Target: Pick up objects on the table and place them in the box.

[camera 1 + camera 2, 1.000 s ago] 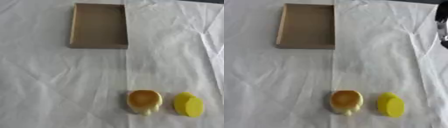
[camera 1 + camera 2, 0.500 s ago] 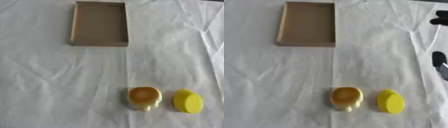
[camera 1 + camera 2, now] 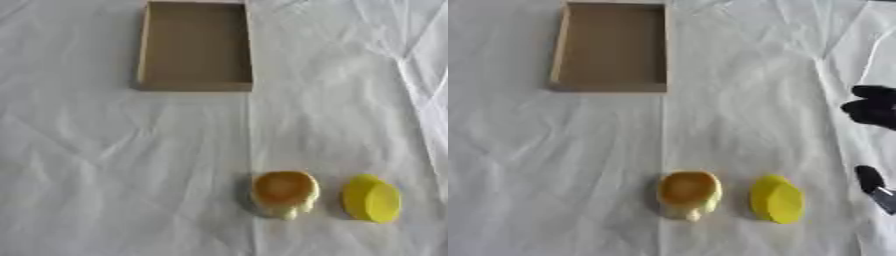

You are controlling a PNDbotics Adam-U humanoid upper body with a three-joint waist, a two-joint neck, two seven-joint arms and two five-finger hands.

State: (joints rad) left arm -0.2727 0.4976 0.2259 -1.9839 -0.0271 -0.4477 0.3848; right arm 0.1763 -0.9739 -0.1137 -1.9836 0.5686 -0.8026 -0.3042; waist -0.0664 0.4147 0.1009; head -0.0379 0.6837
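Worktop covered by a creased white cloth is seen from above. An open, shallow rectangular box of brown cardboard is placed at the 12 o'clock end, slightly toward 11 o'clock, with its sides about equal in length; nothing is seen inside it.

Well apart from the box, toward 5 o'clock, two small objects are laid side by side without touching. The one nearer the centre is a rounded, pale yellow piece with an orange-brown top, with a small pale lobe pointing toward 6 o'clock; what it is cannot be made out. At its 3 o'clock side a bright yellow, short, cylindrical object is laid, tilted on its side.

In the right eye view only, black parts of the right hand are shown at the 3 o'clock edge, above the cloth and apart from both objects. A second dark part is seen lower on the same edge, toward 4 o'clock. The hand's fingers are spread apart, though most of it is cut off. The left hand is shown in neither view.
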